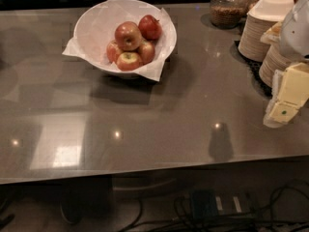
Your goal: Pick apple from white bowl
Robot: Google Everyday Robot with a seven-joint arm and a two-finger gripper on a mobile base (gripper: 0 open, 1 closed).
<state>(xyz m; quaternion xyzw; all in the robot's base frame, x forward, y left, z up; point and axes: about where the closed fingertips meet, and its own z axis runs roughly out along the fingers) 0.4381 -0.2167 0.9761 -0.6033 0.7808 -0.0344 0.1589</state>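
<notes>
The white bowl (103,67) stands at the back left of the grey counter, lined with crinkled white paper whose corners hang over the rim. The apple (128,35), large, red with a golden blush, lies on top of the pile in the bowl. A deep-red apple (150,27) sits behind it and a smaller one with a yellow-green top (129,60) in front. My gripper (288,98) hangs at the right edge of the view, above the counter, far to the right of the bowl and holding nothing that I can see.
Stacks of beige plates (256,35) stand at the back right, right behind my gripper. A glass jar (228,6) stands at the back. The counter's front edge (154,170) runs across the lower view, with cables on the floor below.
</notes>
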